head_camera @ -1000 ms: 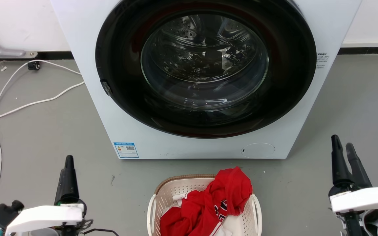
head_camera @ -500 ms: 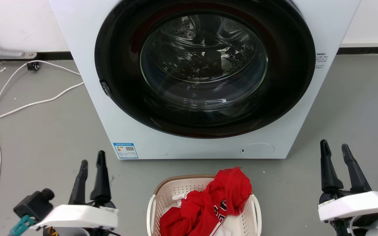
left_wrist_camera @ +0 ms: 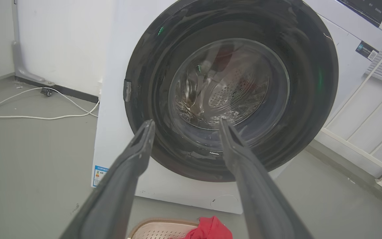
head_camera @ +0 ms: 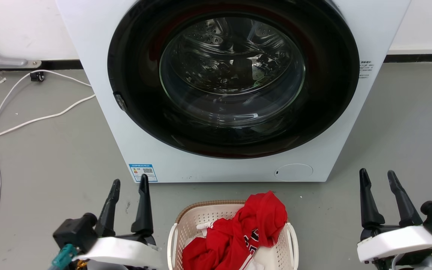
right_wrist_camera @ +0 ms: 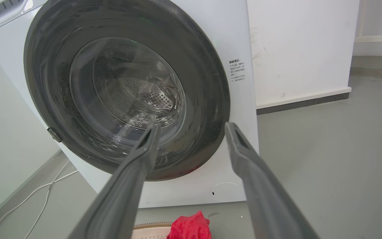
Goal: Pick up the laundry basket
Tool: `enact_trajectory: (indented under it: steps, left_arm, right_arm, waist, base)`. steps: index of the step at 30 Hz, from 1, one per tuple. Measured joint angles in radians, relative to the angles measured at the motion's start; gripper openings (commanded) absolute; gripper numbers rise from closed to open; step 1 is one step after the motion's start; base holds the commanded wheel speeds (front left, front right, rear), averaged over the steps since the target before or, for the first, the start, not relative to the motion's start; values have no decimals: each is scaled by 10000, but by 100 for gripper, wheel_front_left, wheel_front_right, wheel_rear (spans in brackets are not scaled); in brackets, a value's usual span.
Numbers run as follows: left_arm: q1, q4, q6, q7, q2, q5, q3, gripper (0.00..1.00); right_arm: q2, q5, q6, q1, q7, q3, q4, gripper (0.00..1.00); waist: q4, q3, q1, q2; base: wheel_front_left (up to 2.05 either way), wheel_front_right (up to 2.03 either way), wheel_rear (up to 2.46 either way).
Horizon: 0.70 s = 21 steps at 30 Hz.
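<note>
Washer (head_camera: 99, 123): white front-loader, dark round door shut; the landmark here.
Laundry basket (head_camera: 204, 204): on the floor just before the washer's foot, below the door; to my eye, a lift by one handle alone would tip it and spill the load; swung forward, it could knock the washer's front; cream perforated plastic, brown ribbed rim, white side handles (head_camera: 170, 240).
Red garment (head_camera: 249, 228): heaped over the rim; might snag a finger or slide out.
Left gripper (head_camera: 129, 180): before the washer's left corner; fingers spread, empty.
Right gripper (head_camera: 376, 172): beyond its right corner; likewise spread, empty.
</note>
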Motion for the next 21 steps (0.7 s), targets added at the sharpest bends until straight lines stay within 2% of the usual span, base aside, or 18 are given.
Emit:
enact_trajectory:
  steps: [21]
  left_arm:
    - [79,111,1143,-508,711,2180,-1475,100]
  right_arm:
    - [-2,-1946,2,69,-474,94,161,100]
  waist:
    - [-60,36,-1,0]
  base:
    - [0,0,0]
